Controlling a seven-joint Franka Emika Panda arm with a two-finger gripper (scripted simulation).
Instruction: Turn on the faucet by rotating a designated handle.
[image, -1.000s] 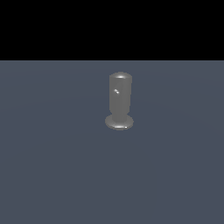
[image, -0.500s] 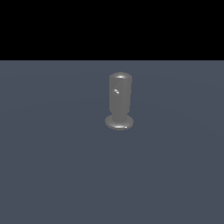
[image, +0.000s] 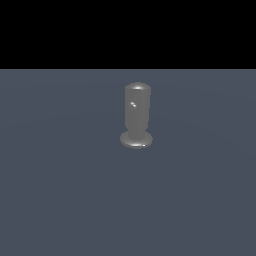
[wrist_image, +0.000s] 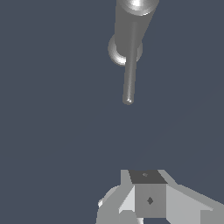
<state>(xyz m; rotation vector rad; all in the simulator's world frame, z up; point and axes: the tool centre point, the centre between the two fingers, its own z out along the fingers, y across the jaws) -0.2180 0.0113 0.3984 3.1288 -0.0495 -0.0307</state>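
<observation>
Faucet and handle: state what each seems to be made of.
The faucet looks like polished grey metal: smooth, glossy, with a bright highlight on its body and sheen on its flared foot. The handle looks like the same metal, a thin rod with a lengthwise sheen. Being a simulator render, the material is uncertain.

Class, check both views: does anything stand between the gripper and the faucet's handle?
Nothing visible does. In the wrist view only bare floor lies between the gripper and the free end of the handle, which juts from the side of the faucet. The exterior view shows no gripper.
</observation>
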